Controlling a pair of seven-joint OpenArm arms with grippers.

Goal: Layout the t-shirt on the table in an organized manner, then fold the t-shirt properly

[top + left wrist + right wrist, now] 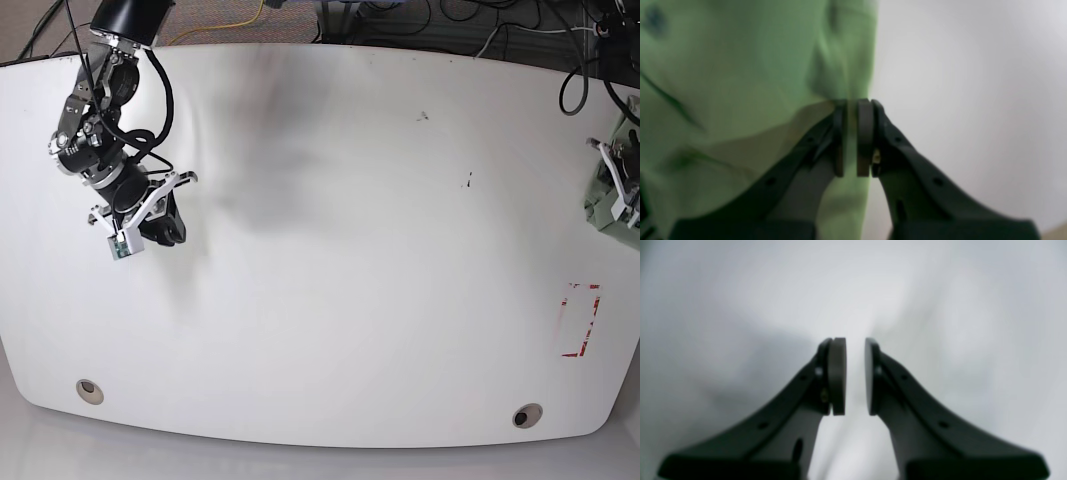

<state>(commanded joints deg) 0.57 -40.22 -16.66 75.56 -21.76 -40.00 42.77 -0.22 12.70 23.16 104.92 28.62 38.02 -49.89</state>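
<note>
T-shirt (740,66) bunched at far-right counter (340,250) edge, left gripper (852,138) over the fabric, holding nothing. Right gripper (855,376) hovers over bare counter at left, fingers slightly apart, holding nothing.

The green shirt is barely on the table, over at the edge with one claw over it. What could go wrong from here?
The left gripper pinches only a thin fold of the t-shirt near its edge, so the cloth could slip out as it is pulled. Most of the shirt sits bunched at the far side of the table, so dragging it in one-handed may leave it crumpled. The right gripper is empty and far away, unable to help yet.
</note>
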